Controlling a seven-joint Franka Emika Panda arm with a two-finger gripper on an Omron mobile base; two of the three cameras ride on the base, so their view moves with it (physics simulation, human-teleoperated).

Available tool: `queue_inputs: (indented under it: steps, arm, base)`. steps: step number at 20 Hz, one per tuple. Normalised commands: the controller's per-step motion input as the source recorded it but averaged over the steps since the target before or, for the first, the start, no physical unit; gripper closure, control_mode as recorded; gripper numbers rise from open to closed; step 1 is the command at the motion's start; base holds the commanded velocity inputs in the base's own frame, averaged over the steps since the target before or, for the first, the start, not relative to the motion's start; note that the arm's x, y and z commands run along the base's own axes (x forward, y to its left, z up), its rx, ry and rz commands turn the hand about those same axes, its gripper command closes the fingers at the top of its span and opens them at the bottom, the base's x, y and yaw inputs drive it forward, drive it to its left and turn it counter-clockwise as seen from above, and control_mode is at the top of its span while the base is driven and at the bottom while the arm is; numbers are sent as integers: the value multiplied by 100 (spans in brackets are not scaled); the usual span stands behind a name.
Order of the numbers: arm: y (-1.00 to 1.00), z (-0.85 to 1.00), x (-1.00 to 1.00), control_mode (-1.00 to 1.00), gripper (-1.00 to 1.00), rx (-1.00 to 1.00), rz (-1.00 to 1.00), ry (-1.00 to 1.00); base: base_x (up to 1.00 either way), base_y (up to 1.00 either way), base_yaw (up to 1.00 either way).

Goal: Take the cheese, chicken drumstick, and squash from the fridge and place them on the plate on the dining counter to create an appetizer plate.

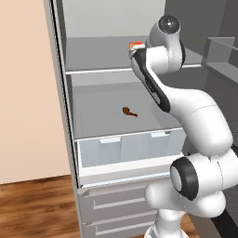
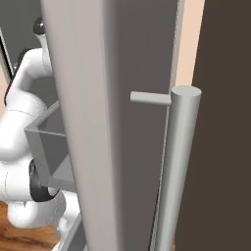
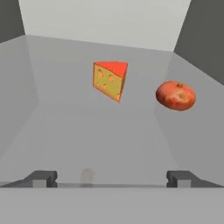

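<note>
In the hand view the cheese (image 3: 109, 80), a yellow wedge with an orange top, sits on a grey fridge shelf (image 3: 96, 135). To its right lies the round red-orange squash (image 3: 176, 95). My gripper (image 3: 112, 178) is open, its two fingertips (image 3: 41, 178) wide apart near the shelf's front edge, well short of both foods. From the left base view, the fridge (image 1: 121, 130) stands open and the dark brown chicken drumstick (image 1: 129, 111) lies on the shelf below. My arm reaches into the upper shelf, where a bit of the cheese (image 1: 136, 45) shows beside the wrist.
A pale-blue crisper bin (image 1: 130, 148) and grey drawers with bar handles (image 1: 118, 204) sit under the drumstick's shelf. The open fridge door (image 2: 117, 122) with its round bar handle (image 2: 179, 166) stands close on the right of the arm. Wood floor lies below.
</note>
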Motion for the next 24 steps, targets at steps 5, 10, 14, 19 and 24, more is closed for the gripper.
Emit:
queue_inputs:
  steps: [5,10,14,19,24]
  arm:
    - [-4,4,80,-100,-100,4,-6,5]
    - [-14,0,61,-100,-100,5,-3,1]
    - [-5,0,41,-100,-100,3,-1,0]
    - [0,-10,23,-100,-100,2,0,0]
    - [0,-15,38,-100,-100,1,0,0]
  base:
    - [0,0,0]
    - [0,0,0]
    - [0,0,0]
    - [0,0,0]
    - [0,0,0]
